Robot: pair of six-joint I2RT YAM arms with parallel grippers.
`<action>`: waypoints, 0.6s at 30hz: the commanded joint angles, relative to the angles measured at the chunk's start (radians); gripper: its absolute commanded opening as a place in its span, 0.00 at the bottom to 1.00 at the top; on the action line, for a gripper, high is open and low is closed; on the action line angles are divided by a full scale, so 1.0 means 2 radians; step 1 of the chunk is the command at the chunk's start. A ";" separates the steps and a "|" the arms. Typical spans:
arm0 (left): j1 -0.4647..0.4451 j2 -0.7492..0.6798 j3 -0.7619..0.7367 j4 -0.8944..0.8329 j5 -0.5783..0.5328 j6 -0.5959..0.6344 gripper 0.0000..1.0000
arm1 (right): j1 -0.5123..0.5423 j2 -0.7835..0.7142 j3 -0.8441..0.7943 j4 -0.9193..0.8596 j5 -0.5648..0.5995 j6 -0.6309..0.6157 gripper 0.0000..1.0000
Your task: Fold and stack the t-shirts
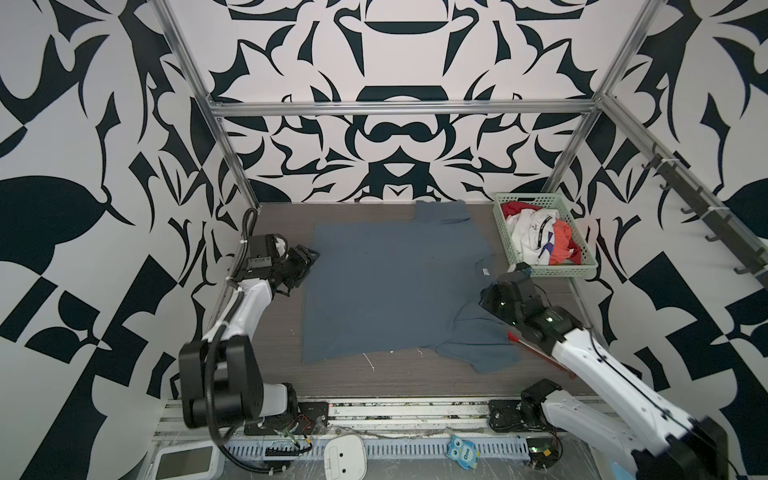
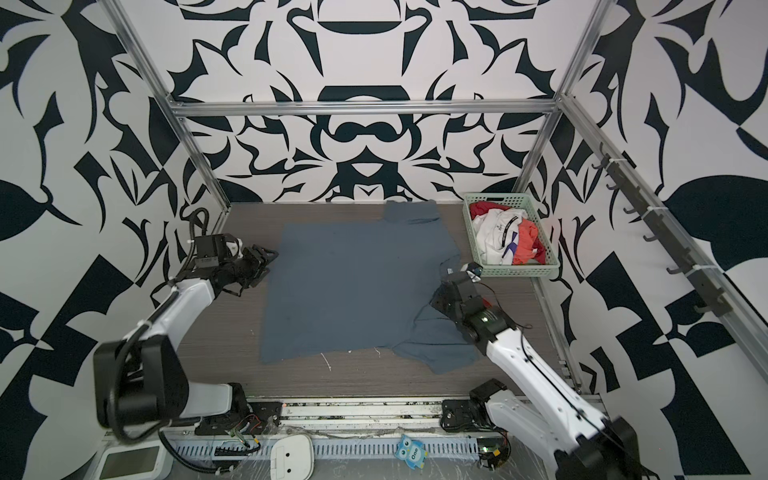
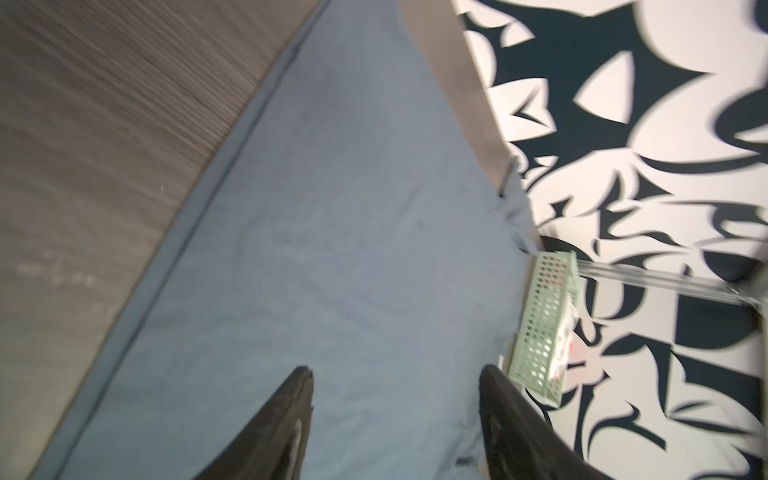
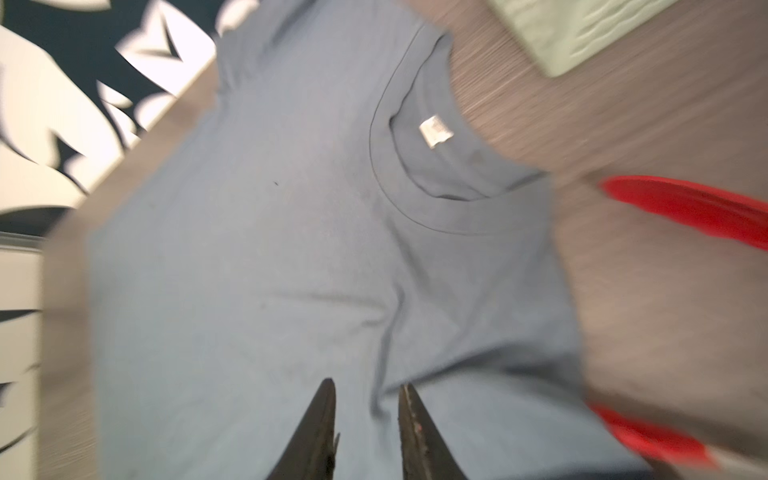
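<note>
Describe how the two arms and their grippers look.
The left arm and right arm have white shells with bulky black joints. A ribbed black hose loops behind the left one; a thin black cable runs along the right. The left gripper and right gripper have dark, tapering pointed fingers.

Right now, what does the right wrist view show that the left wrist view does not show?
Only the right wrist view shows the collar of the blue-grey shirt with its white label. Only the left wrist view shows the shirt's long straight edge and the holes in the green basket wall. Both show the shirt, the basket and the wooden table.
</note>
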 commanded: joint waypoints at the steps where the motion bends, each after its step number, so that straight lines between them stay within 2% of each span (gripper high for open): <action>1: -0.008 -0.067 -0.065 -0.117 -0.008 -0.018 0.67 | 0.004 -0.046 -0.031 -0.118 -0.019 0.040 0.31; 3: -0.015 -0.113 -0.102 -0.124 0.001 -0.044 0.67 | 0.007 -0.064 -0.055 -0.119 -0.043 0.050 0.31; 6: -0.043 -0.144 -0.129 -0.141 -0.004 -0.060 0.67 | 0.012 -0.051 -0.086 -0.102 -0.074 0.049 0.31; 13: -0.092 -0.136 -0.161 -0.163 -0.015 -0.064 0.67 | 0.042 0.031 -0.114 -0.055 -0.077 0.046 0.33; 18: -0.108 -0.093 -0.175 -0.210 -0.060 -0.021 0.68 | 0.050 0.068 -0.128 -0.040 -0.086 0.047 0.33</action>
